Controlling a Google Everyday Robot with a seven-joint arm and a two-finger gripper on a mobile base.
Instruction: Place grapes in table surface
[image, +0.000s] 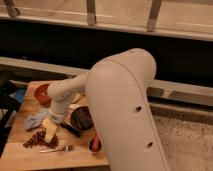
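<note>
You've got the gripper (50, 130) low over the table (20, 156), right beside the grapes (36, 140) — they sit on the wood, lower left of view — grip state: can't tell.

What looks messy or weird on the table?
Nothing looks spilled or broken. The grapes lie in a loose heap on the table, beside the gripper. A blue cloth lies crumpled next to them.
</note>
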